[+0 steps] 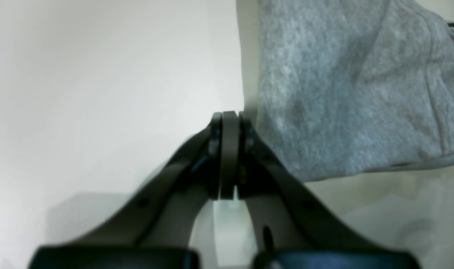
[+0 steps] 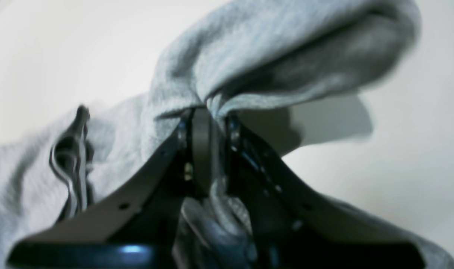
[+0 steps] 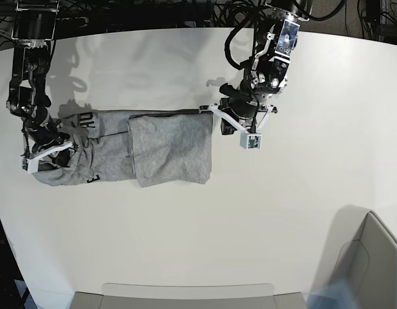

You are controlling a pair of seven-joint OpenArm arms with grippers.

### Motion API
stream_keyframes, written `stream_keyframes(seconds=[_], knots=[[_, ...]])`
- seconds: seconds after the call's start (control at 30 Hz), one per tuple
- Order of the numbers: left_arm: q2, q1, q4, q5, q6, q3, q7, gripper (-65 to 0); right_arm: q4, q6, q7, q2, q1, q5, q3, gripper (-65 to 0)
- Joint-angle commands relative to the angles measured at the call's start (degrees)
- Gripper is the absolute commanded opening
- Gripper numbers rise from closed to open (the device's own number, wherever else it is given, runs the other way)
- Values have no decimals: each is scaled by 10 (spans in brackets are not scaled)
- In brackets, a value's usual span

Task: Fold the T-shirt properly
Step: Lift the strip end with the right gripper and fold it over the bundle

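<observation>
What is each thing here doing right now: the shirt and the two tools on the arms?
T-shirt: partly folded on the white table, one panel laid over the middle, one end bunched with black lettering showing.
Right tool: shut on a bunch of the T-shirt's fabric.
Left tool: shut, holding nothing, just beside the T-shirt's edge.

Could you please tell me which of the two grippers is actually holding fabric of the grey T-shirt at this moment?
The right gripper is: heather-grey cotton T-shirt fabric is bunched between its jaws. The left gripper is shut on nothing, just beside the shirt's edge.
</observation>
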Motion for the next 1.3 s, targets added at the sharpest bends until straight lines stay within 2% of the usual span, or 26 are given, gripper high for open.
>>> stream_keyframes(seconds=[0.0, 0.13, 0.23, 0.37, 0.57, 0.93, 1.1, 1.27], knots=[[0, -6, 12, -1, 0, -2, -10, -650, 22, -3, 13, 9, 10, -3, -11, -650], [0, -5, 12, -1, 0, -2, -10, -650, 64, -45, 12, -7, 12, -40, -60, -650], [-2, -5, 12, -1, 0, -2, -9, -650, 91, -57, -28, -23, 24, -80, -91, -650], [-4, -4, 12, -1, 0, -2, -9, -650, 132, -58, -42, -62, 26, -155, -122, -650], [-4, -4, 11, -1, 0, -2, -9, -650, 162, -61, -44, -95, 27, -218, -173, -650], [-5, -3, 10, -1, -1, -2, -9, -650, 149, -62, -46, -174, 63, -411, -284, -650], [-5, -3, 10, -1, -1, -2, -9, -650, 95, -62, -42, -197, 65, -479, -307, -650], [-5, 3, 10, 0, -1, -2, -9, -650, 89, -62, -41, -202, 64, -494, -340, -650]])
